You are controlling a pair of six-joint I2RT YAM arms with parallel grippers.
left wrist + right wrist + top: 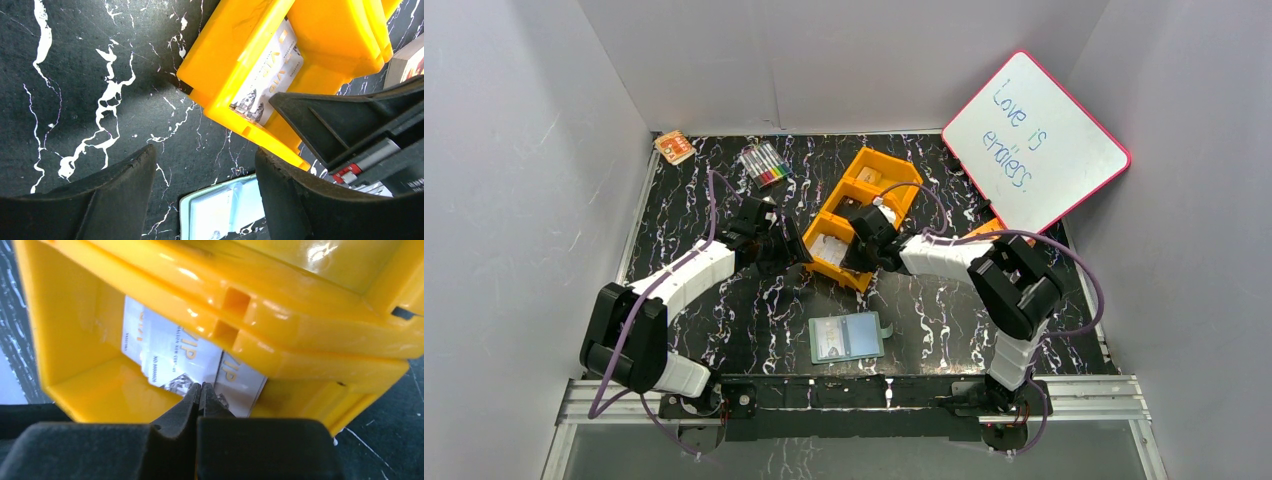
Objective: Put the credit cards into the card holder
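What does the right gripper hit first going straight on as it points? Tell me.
The credit cards in the orange tray's end compartment. The right gripper, fingers shut, points straight at them, its tips seemingly at their edge. Whether they touch is unclear.

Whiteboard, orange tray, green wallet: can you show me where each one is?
Whiteboard (1034, 140): overhead view, on its white writing face.
Orange tray (235, 45): left wrist view, on its side wall.
Green wallet (846, 337): overhead view, on its open pale inner side.
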